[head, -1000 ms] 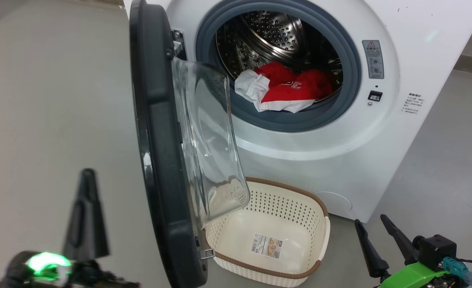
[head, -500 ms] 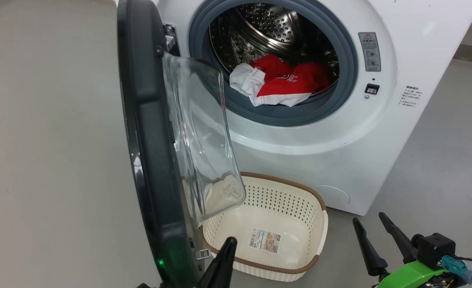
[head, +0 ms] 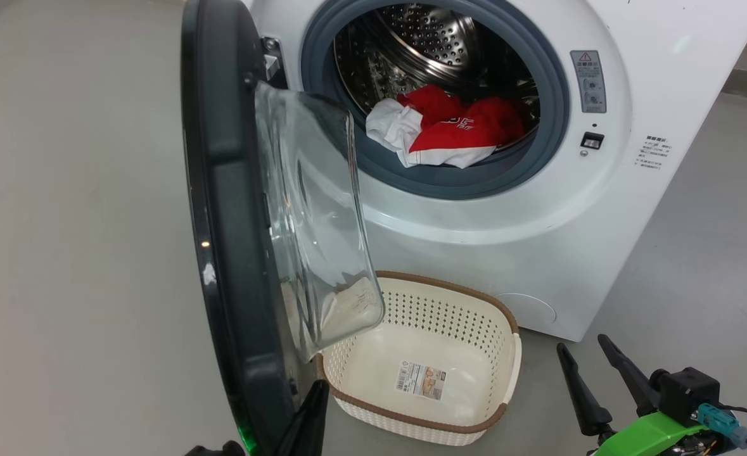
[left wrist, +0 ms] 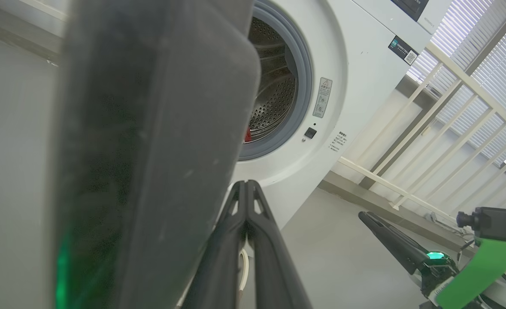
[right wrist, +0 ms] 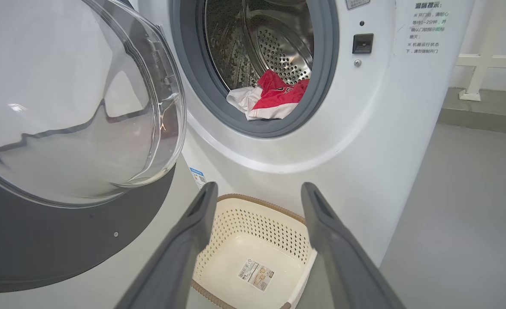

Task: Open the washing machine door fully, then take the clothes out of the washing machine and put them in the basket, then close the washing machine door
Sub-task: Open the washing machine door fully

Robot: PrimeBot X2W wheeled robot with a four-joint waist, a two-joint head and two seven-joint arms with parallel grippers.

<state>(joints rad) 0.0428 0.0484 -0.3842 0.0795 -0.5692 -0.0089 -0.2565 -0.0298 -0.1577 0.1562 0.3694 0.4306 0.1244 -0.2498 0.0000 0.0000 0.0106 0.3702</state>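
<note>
Jaws of the left gripper (left wrist: 246,185) were pinched tight together on nothing; jaws of the right gripper (right wrist: 258,189) were spread wide, empty. Washing machine (head: 506,240) stood ahead of both. Door (head: 234,221) hung open, black rim right beside the left tips; contact unclear. Basket (right wrist: 253,214) sat on the floor (head: 63,253) just past and below the right tips, label (right wrist: 255,272) on its bottom. Clothes (right wrist: 274,96), red and white, lay in the drum (head: 436,44) mouth on the gasket (head: 449,187), above and well beyond the right tips.
</note>
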